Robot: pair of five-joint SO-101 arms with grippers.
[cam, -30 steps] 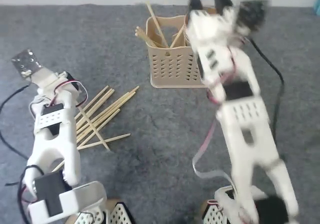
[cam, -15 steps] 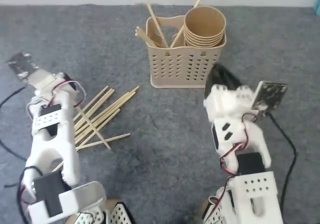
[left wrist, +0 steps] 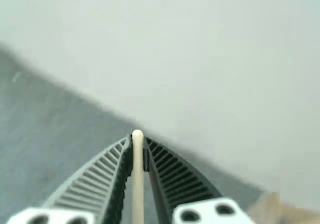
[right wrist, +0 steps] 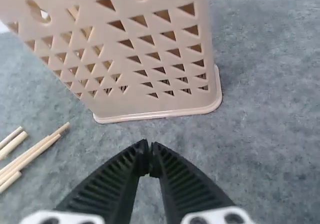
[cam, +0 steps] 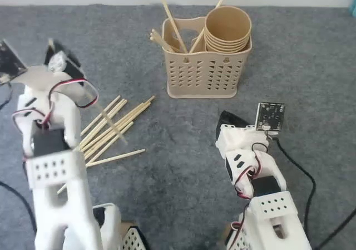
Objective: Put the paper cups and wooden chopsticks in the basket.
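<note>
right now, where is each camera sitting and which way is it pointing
High view: fixed above the table, looking down on the basket, its paper cups and the loose chopsticks; both arms show.
Left wrist view: on the left arm, facing the pale wall beyond the table edge; left gripper shut on a chopstick.
Right wrist view: on the right arm, low, facing the basket's base; right gripper shut, empty.
Shared: the high and right wrist views both show the basket and loose chopsticks.
</note>
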